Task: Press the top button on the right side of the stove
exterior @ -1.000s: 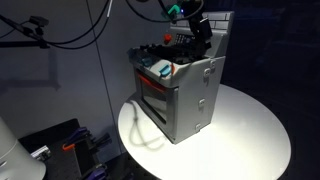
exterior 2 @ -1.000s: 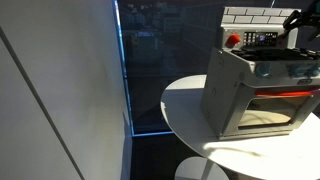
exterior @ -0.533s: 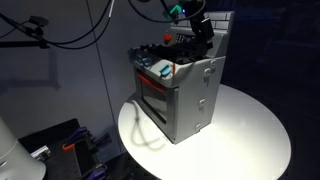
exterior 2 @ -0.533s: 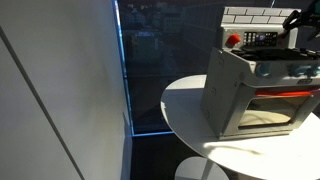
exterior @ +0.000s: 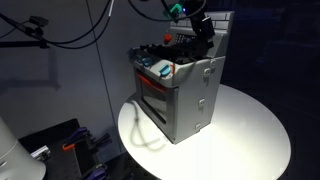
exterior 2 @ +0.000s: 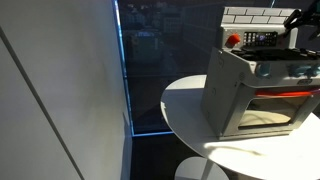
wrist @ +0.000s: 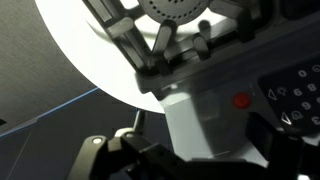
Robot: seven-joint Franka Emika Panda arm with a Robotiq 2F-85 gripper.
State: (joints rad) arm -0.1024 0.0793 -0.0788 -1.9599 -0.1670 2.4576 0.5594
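Observation:
The grey toy stove (exterior: pixel 185 95) stands on a round white table (exterior: pixel 250 135) and shows in both exterior views (exterior 2: pixel 255 95). My gripper (exterior: pixel 200 30) hangs over the rear top of the stove, near the brick-pattern back wall (exterior 2: pixel 255 15). In the wrist view the stove top (wrist: pixel 190 110) fills the middle, with a round burner (wrist: pixel 175 10), a red button (wrist: pixel 241 100) and a dark button panel (wrist: pixel 295 92). The gripper (wrist: pixel 198 138) looks open, its dark fingers at the lower left and lower right with the stove's corner between them. It holds nothing.
The table edge (exterior 2: pixel 185 100) drops off to a dark floor. Black cables (exterior: pixel 70 35) hang at the back. A pale wall (exterior 2: pixel 60 90) stands to one side. Clutter lies on a black stand beside the table (exterior: pixel 60 145).

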